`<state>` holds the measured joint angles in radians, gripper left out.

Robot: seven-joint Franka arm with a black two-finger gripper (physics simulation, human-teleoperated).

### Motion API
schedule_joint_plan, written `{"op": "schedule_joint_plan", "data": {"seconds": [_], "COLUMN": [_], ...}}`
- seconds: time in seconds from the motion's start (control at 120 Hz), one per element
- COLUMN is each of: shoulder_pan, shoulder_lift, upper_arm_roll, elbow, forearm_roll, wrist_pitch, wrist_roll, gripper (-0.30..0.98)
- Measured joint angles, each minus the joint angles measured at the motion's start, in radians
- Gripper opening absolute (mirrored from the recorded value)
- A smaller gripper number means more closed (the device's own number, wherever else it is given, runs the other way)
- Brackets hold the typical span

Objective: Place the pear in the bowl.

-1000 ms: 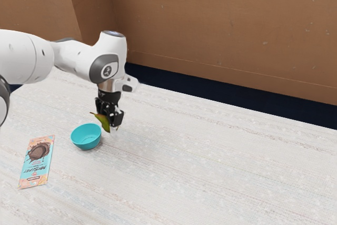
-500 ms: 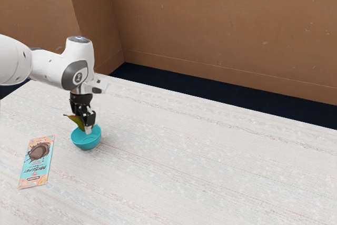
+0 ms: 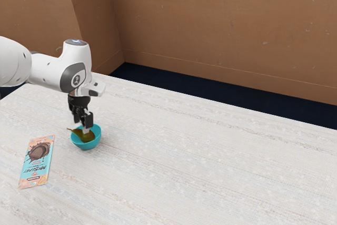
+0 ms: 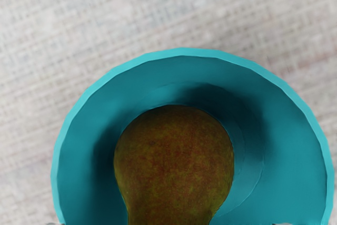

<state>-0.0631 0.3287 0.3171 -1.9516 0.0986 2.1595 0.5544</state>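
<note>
Above a turquoise bowl (image 3: 87,145), our black two-finger tool (image 3: 82,128) points down, open, its fingers standing apart over the fruit. The pear (image 4: 174,164) sits directly beneath us, inside the bowl, its rounded body within the wall and its tapering neck reaching toward the exterior view's left. Its thin stem (image 3: 70,129) extends across the rim on that side. Seen from our wrist, the pear's skin is mottled, rust-brown blending into olive green, over a plump, curved form. The bowl around it is smooth and evenly colored, with a round mouth, a faintly faceted rim and sloping sides that darken where shadow gathers beside the fruit.

Below our tool and all around the bowl spreads a pale surface (image 3: 200,162), its fine, woven-looking grain streaked with beige and gray. Well apart from the tool, toward the exterior view's left and closer to that camera, a flat rectangular packet (image 3: 43,163) lies on the surface, printed in aqua and peach with a brown rounded picture and dark lettering. Our smooth white arm (image 3: 47,71), with gray rounded covers, comes in from the exterior view's left. Beyond the tool rise brown, lightly scuffed walls (image 3: 221,30).
</note>
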Motion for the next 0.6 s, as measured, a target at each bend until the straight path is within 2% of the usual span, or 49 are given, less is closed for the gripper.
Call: {"op": "schedule_joint_plan", "data": {"seconds": [0.2, 0.3, 0.392, 0.475, 0.6], "shoulder_pan": [-0.022, -0.088, -0.113, -0.125, -0.142], "shoulder_lift": [-0.027, -0.13, -0.218, -0.237, -0.234], "upper_arm_roll": [-0.002, -0.014, -0.082, -0.155, -0.181], "elbow": [0.033, 0.176, 0.293, 0.409, 0.44], "forearm_roll": [-0.01, -0.018, -0.036, -0.055, -0.089], "wrist_pitch": [-0.019, -0.123, -0.263, -0.389, -0.501], "wrist_roll": [0.041, 0.031, -0.01, -0.056, -0.114], "gripper": [0.62, 0.64, 0.66, 0.67, 0.68]}}
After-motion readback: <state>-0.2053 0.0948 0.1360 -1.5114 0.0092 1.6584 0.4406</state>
